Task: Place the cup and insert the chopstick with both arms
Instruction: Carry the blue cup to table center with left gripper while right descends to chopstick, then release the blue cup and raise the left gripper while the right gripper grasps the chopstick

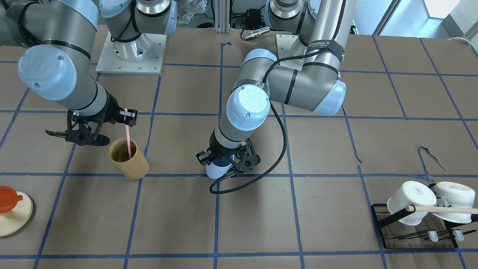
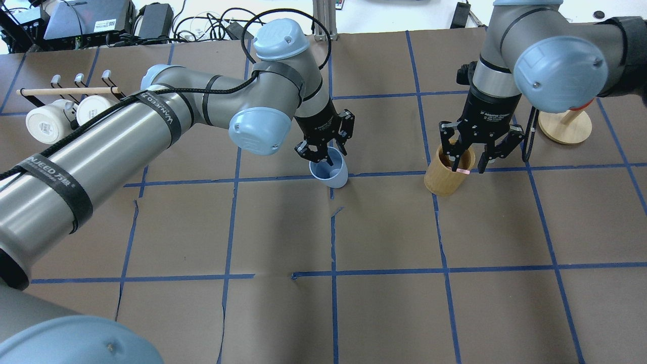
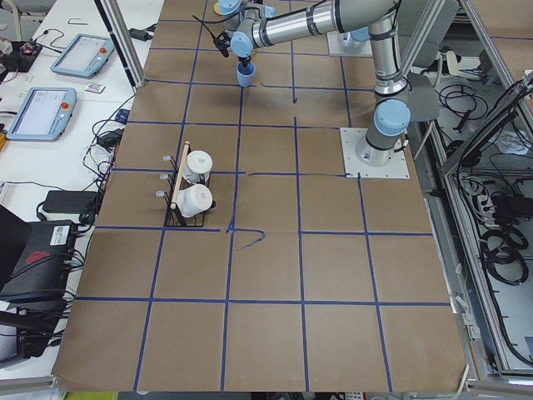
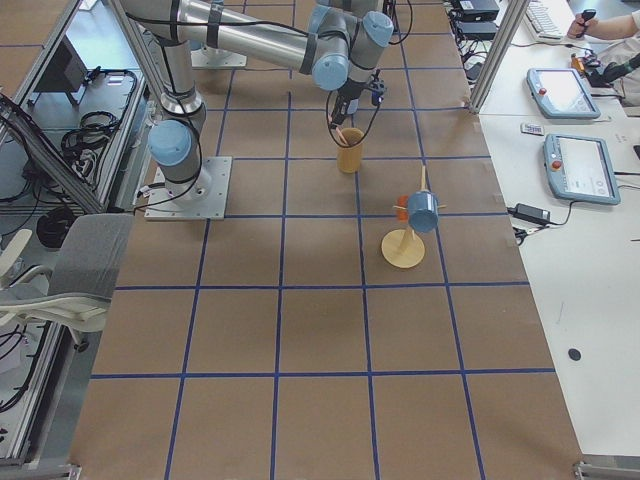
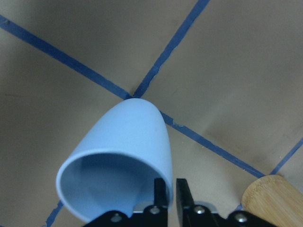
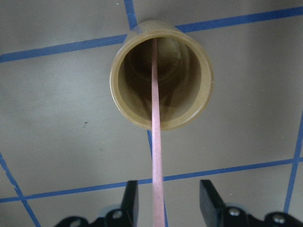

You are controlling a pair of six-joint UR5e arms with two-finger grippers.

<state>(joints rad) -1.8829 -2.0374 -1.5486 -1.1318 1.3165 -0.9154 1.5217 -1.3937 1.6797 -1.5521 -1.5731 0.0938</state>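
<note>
Brown paper crossed with blue tape lines covers the surface. Near its middle the left pincer is opening around one wall of a light blue rounded cup, one finger inside the rim and one outside. Whether the base sits flat cannot be told. Well apart from it, the right pincer hangs over a tall bamboo cylinder cup with its fingers spread wide. A slim pink chopstick stands in that cup. Its upper end rises between the spread fingers and touches neither in the wrist view.

Likely trouble: the chopstick stands loose, so a sideways pull-away by the right pincer could catch its top, flicking it out or tipping the bamboo cup. The blue cup is no longer gripped, so a base that is not flat could let it topple and roll. A black cable loops just beside it and could nudge it.

Straight up looks free for both arms. A round wooden stand sits near the right arm. A mug rack with a wooden rail lies well apart at the left end.
</note>
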